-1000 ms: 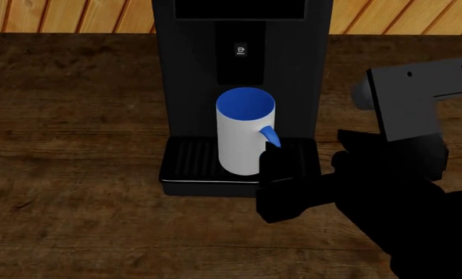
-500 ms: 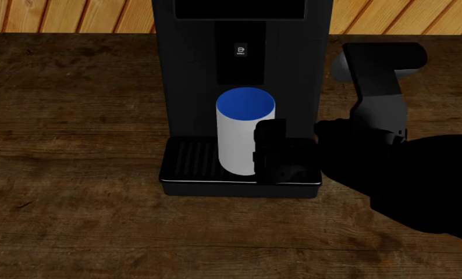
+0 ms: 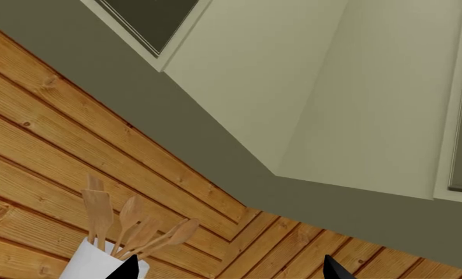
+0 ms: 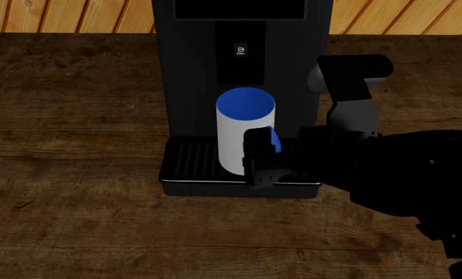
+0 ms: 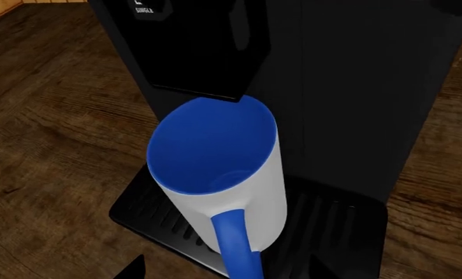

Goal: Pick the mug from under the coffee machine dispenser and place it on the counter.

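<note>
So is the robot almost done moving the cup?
Not yet. The mug is upright on the coffee machine's drip tray, under the spout. The right end effector is at the blue handle, a finger showing on each side in the right wrist view; whether it grips is unclear. Lifting it out and setting it on the counter remain.

My right arm (image 4: 402,168) is matte black and bulky, with a grey boxy segment (image 4: 347,87) above. My right hand (image 4: 260,160) is black and blocky.
</note>
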